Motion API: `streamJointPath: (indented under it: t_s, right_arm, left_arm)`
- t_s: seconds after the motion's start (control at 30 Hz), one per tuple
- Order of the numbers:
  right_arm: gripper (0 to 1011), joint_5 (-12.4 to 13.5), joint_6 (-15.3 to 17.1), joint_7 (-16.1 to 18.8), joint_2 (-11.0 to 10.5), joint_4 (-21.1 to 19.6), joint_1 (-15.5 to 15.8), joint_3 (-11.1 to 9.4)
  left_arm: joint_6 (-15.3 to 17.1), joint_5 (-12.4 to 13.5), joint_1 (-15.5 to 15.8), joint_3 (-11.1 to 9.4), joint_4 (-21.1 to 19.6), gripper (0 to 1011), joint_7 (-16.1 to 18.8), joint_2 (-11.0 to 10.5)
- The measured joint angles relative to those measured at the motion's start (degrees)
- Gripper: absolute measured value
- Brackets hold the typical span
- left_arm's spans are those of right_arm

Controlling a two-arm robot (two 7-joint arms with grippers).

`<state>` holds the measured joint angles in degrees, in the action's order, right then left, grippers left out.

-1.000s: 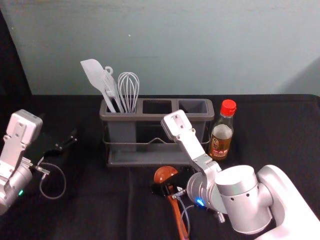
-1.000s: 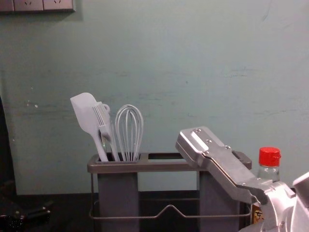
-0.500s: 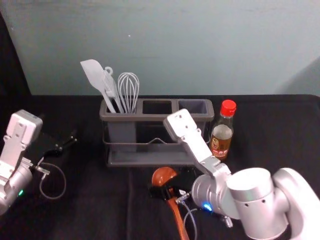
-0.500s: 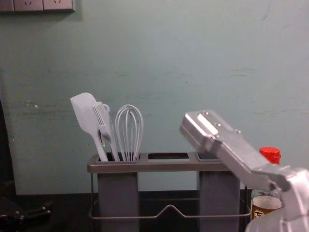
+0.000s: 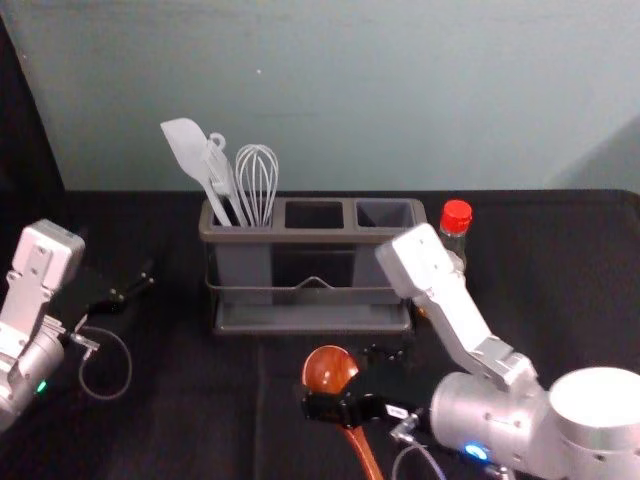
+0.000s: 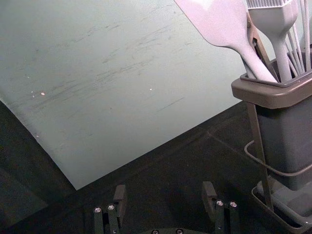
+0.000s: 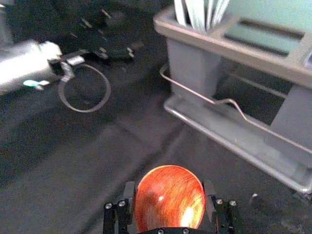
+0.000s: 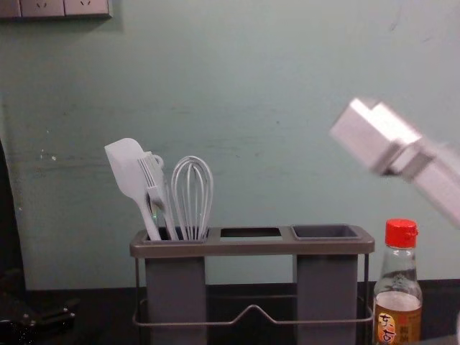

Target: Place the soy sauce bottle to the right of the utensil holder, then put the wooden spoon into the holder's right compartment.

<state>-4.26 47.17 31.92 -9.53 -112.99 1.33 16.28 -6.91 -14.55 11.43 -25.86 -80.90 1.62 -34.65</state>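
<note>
Your right tool [image 7: 169, 191] grips the spoon [image 7: 169, 207], spread as wide as its bowl; those smooth, rounded wooden sides could twist free, swinging the slender handle against the boxy, wire-fronted holder [image 5: 312, 237] ahead, or the glass bottle [image 8: 399, 320] to the right of it. Your left tool [image 6: 165, 192] is parked open, well to its left.

Silvery rounded arms [image 5: 482, 410] carry thin grey cables [image 5: 130, 368].
</note>
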Motion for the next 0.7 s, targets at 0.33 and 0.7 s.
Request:
streamJointPath:
  t_s: [0.33, 0.7]
  right_arm:
    - [844, 4.12, -12.82, 0.87, -3.20, -5.85, 6.18, -4.60]
    - [844, 3.98, -34.48, -2.65, -6.95, -8.45, 12.25, -9.33]
  left_arm:
    - [0.00, 0.00, 0.00, 0.00, 0.00, 1012, 0.00, 0.00]
    - [0.00, 0.00, 0.00, 0.00, 0.00, 1011, 0.00, 0.00]
